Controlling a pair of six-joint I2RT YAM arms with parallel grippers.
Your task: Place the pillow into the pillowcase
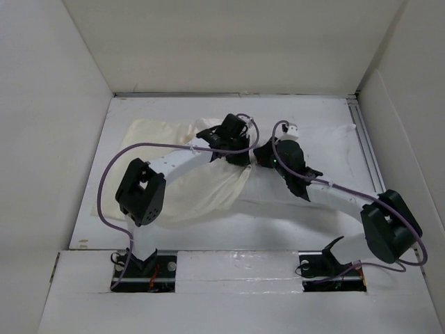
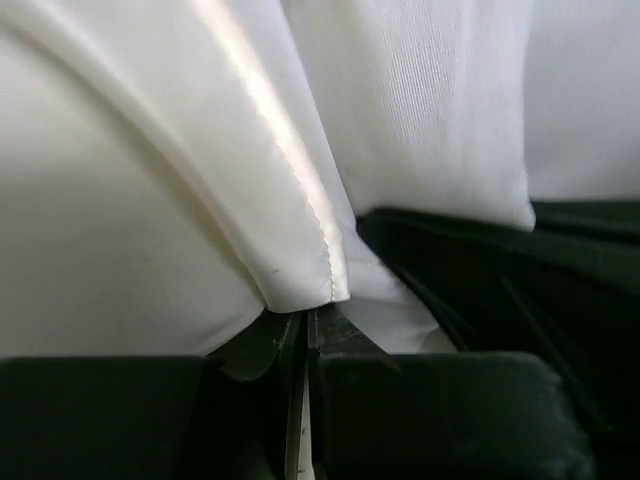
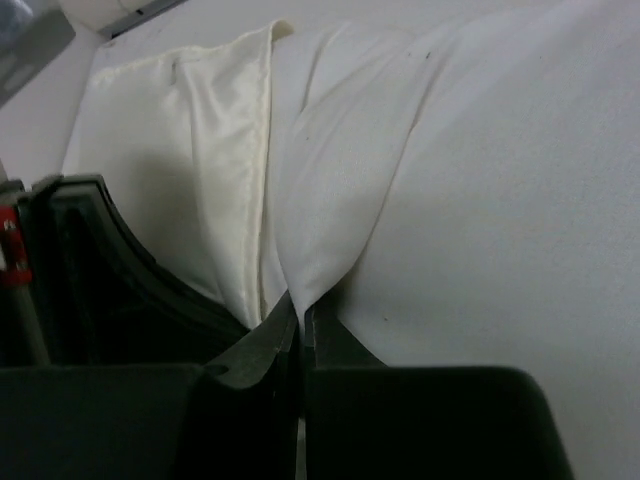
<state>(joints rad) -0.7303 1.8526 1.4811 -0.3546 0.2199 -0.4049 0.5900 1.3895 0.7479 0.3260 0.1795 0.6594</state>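
Mid-frame in the top view, the left gripper (image 2: 305,322) pinches the pillowcase (image 2: 150,230) hem and the right gripper (image 3: 300,318), just beside it, pinches a fold of the pillow (image 3: 480,200).

Pillowcase (image 1: 201,188) on table (image 1: 208,226), left of and against pillow (image 1: 328,154).

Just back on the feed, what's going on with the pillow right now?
Both pincers are gripping fabric where the pillowcase mouth meets the pillow. The left pincer is shut on the pillowcase's hemmed edge. The right pincer is shut on a fold of whiter, specked fabric, apparently the pillow, right beside that edge. The pillowcase lies to the left and most of the pillow lies bare to the right, so the stuffing looks barely begun.
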